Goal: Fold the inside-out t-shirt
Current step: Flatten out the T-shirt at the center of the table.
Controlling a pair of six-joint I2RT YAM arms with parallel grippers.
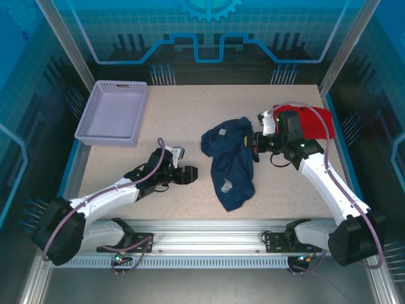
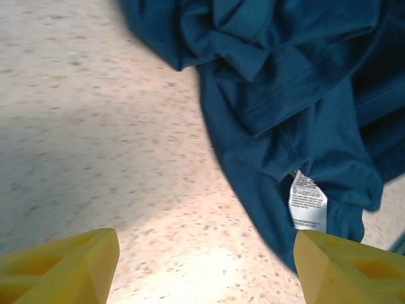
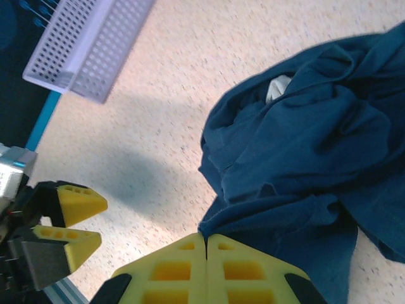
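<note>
left gripper [image 2: 205,253]: spread, empty, inside-out t-shirt [image 2: 285,95] just ahead | right gripper [image 3: 206,246]: clenched, tips at the cloth's edge

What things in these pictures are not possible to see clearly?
- Care tag, left wrist view: print too small to read.
- Red garment, top view: partly covered by the right arm.
- T-shirt, top view: its own folds hide the sleeves.
- Right gripper, right wrist view: shut; whether it pinches cloth is unclear.

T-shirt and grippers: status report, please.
Left gripper open, empty, near t-shirt. Right gripper shut at its edge, grip unclear. T-shirt crumpled, not folded. Red garment behind right gripper.
</note>
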